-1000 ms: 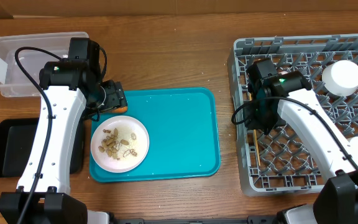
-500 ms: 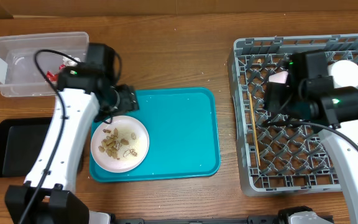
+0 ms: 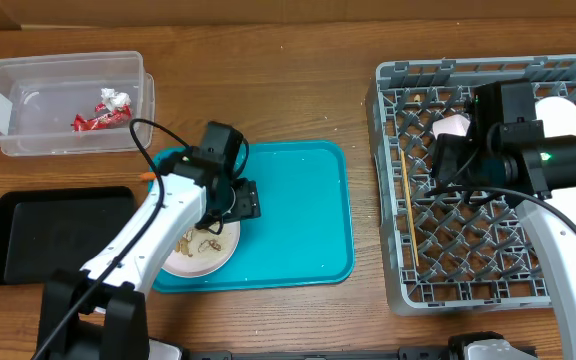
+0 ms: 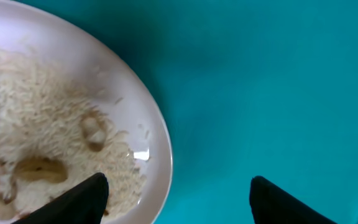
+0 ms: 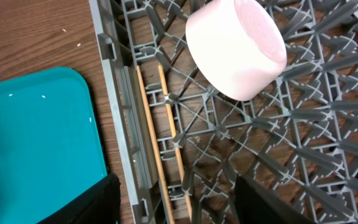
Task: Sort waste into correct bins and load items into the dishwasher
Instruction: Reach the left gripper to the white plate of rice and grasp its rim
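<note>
The left end effector (image 4: 176, 200) hangs low over the teal serving tray (image 3: 303, 225). Its fingers are spread wide with nothing between them, one above the right rim of the white plate (image 4: 73, 112) and the other over bare tray. That straddle suggests it is lining up to take the plate by its edge, probably so the tan nut-like scraps (image 4: 39, 168) can be tipped out before the plate goes to the rack. There is one plate, at the tray's left end and partly under the arm. The scraps on it are a small heap, too jumbled to count.

To the right of the tray, the right end effector (image 5: 178, 200) hovers over the grey dish rack (image 3: 393, 250), fingers apart and holding nothing. Below it, two wooden chopsticks (image 5: 160, 137) lie side by side along the rack's edge nearest the tray, where the long channel likely keeps them from slipping through the grid. One small white cup (image 5: 238, 43) rests tilted among the pegs. Two white bowls show farther from the tray, partly behind the arm.

To the left of the tray are two bins. The clear tub (image 3: 8, 100) holds one crumpled red wrapper (image 3: 90, 121) and one white paper wad (image 3: 109, 97). The black tray (image 3: 48, 235) sits just beside the teal tray's left edge.
</note>
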{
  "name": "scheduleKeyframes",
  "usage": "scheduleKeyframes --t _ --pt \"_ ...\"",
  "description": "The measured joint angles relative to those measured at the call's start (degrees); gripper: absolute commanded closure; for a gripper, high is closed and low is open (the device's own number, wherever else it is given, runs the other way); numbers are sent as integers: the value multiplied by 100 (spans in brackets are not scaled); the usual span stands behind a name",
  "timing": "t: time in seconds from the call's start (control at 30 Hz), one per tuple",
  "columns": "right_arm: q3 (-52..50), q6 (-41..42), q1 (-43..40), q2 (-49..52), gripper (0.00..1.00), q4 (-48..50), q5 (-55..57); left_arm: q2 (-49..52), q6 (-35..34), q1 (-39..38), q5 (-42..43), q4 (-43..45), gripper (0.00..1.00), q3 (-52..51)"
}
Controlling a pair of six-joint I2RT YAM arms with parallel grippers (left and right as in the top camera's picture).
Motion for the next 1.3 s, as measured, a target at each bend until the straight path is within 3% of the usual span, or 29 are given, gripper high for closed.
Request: scheduleKeyframes --t 0.33,0.8,1.13,1.3 --pt "0 2 0 0 38 -2 -74 0 -170 -131 2 968 32 -627" --pt "-17 0 -2 0 39 2 -131 514 -188 -319 -26 1244 35 -671" --pt "-136 0 0 9 39 7 -149 570 -181 -345 -413 1231 76 -654" --pt "-138 2 0 9 39 -81 -149 588 -184 -345 -610 1353 88 -656"
